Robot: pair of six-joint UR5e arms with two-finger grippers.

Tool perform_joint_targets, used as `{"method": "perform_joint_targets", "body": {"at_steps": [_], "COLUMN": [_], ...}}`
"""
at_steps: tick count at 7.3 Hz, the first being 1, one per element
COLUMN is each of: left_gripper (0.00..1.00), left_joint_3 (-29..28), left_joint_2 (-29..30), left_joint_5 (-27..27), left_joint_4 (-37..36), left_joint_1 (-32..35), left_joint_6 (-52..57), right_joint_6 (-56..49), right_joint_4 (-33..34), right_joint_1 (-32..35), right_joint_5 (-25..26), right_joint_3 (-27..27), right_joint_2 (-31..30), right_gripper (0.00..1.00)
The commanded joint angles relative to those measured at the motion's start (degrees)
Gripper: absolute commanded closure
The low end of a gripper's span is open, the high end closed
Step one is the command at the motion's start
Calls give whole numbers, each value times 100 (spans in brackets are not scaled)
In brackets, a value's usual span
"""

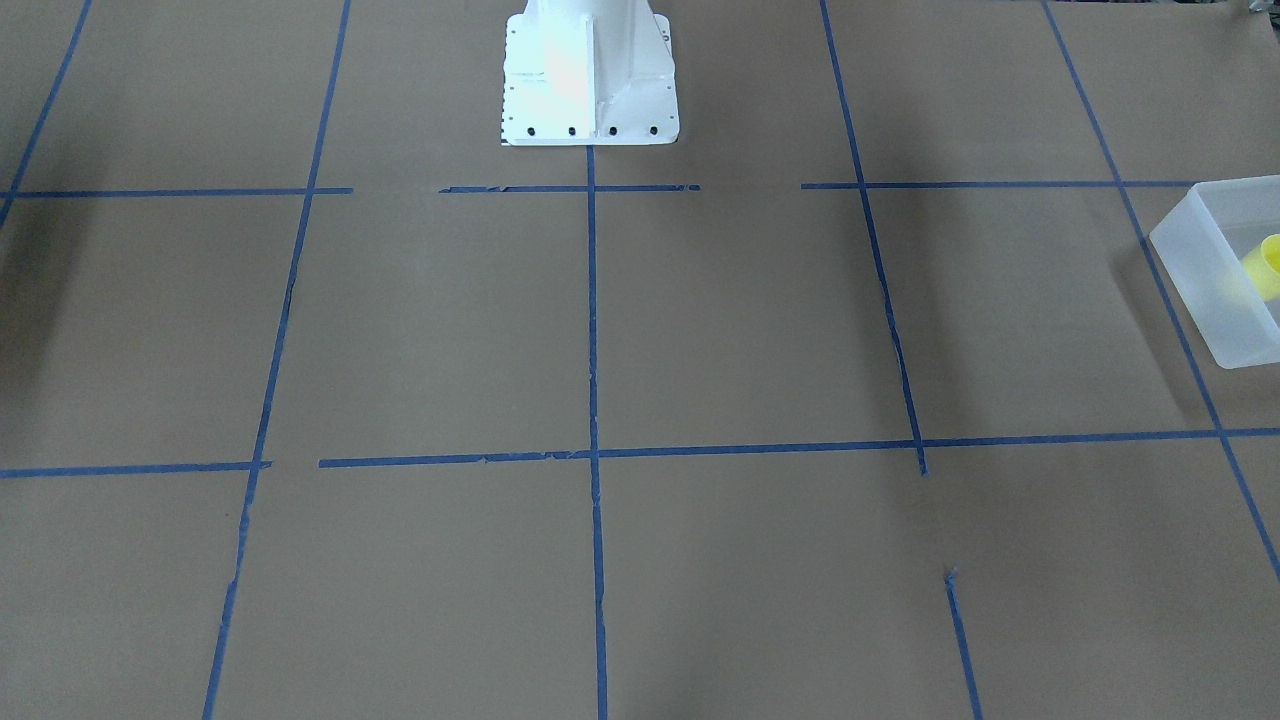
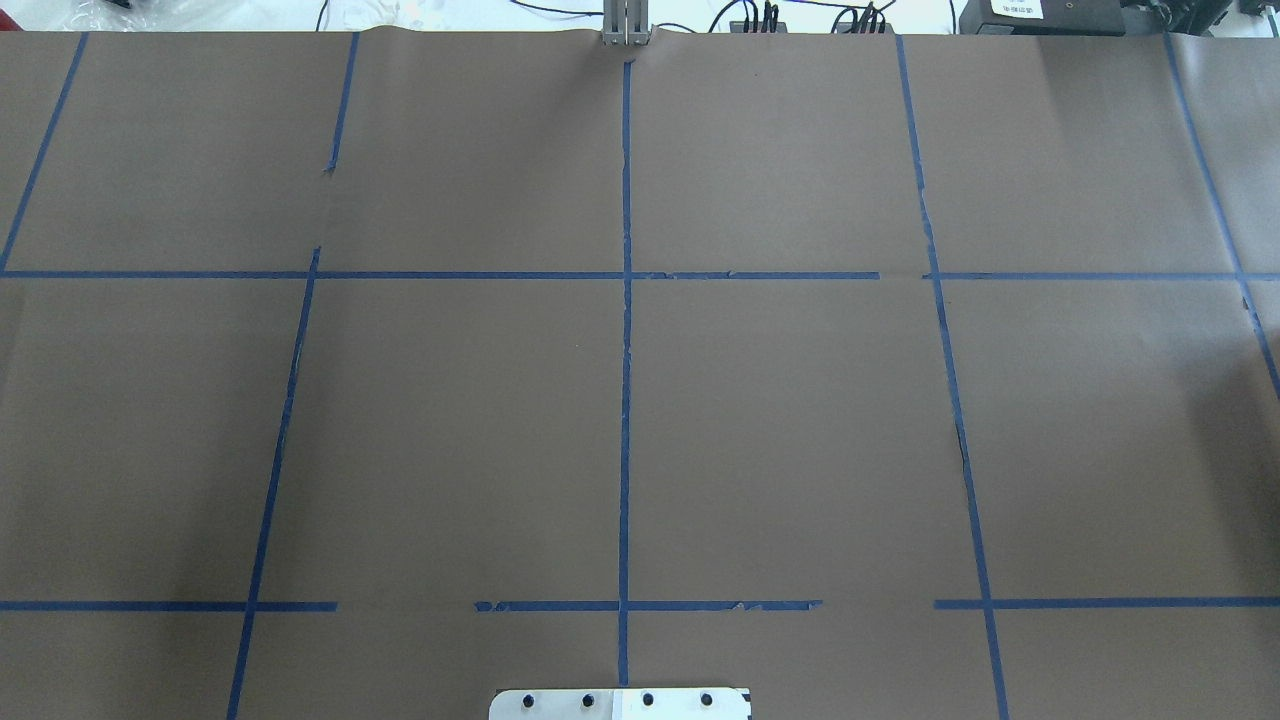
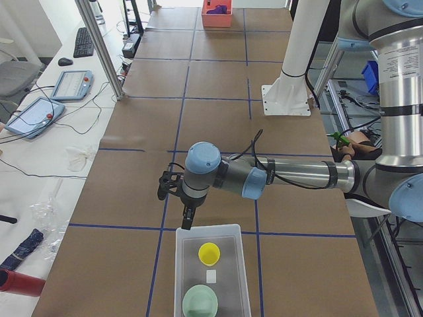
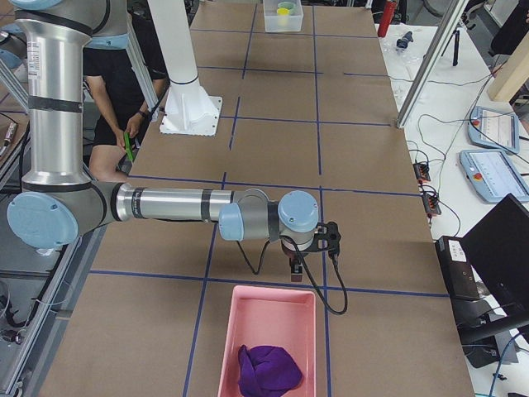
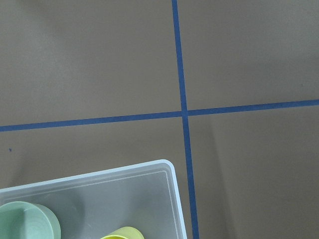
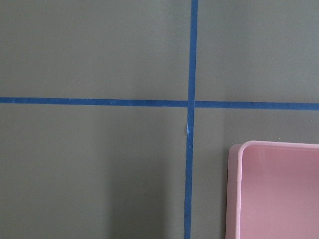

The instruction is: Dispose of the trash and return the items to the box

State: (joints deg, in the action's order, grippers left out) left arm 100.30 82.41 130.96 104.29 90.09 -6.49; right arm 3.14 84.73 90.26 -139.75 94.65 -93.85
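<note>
The yellow cup (image 3: pixel 209 253) stands upright inside the frosted white box (image 3: pixel 182 264), beside a pale green bowl (image 3: pixel 200 301). The box (image 1: pixel 1190 262) with the cup (image 1: pixel 1266 266) also shows at the right edge of the front-facing view. The left wrist view shows the box's corner (image 5: pixel 167 172), the bowl (image 5: pixel 25 221) and the cup's rim (image 5: pixel 122 234). My left gripper (image 3: pixel 188 223) hangs just beyond the box's far rim, empty. My right gripper (image 4: pixel 295 271) hangs just beyond a pink bin's far rim. I cannot tell whether either is open or shut.
The pink bin (image 4: pixel 248 318) holds a crumpled purple cloth (image 4: pixel 269 370); its corner shows in the right wrist view (image 6: pixel 239 154). A small white scrap (image 3: pixel 211 276) lies in the box. The white robot base (image 1: pixel 588 75) stands mid-table. Brown paper with blue tape lines covers the table.
</note>
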Motion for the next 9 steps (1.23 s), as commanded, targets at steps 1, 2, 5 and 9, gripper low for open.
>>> {"method": "perform_joint_targets", "body": {"at_steps": [1,2,5,9], "left_gripper": [0,0,0,0], "left_joint_3": [-160,-151,-98,-90], "left_joint_2": [223,215,179,118], "left_joint_5": [0,0,0,0], "left_joint_4": [-5,-57,-286,-452], "left_joint_1": [0,0,17,9], "left_joint_6": [7,7,51,191], "right_joint_6": [-7,-7,-7,-15], "right_joint_4": [0,0,0,0], "right_joint_1": [0,0,0,0], "right_joint_5": [0,9,9,9], "right_joint_3": [-17,-26,-96,-87], "right_joint_2": [7,7,33,42], "right_gripper": [0,0,0,0]}}
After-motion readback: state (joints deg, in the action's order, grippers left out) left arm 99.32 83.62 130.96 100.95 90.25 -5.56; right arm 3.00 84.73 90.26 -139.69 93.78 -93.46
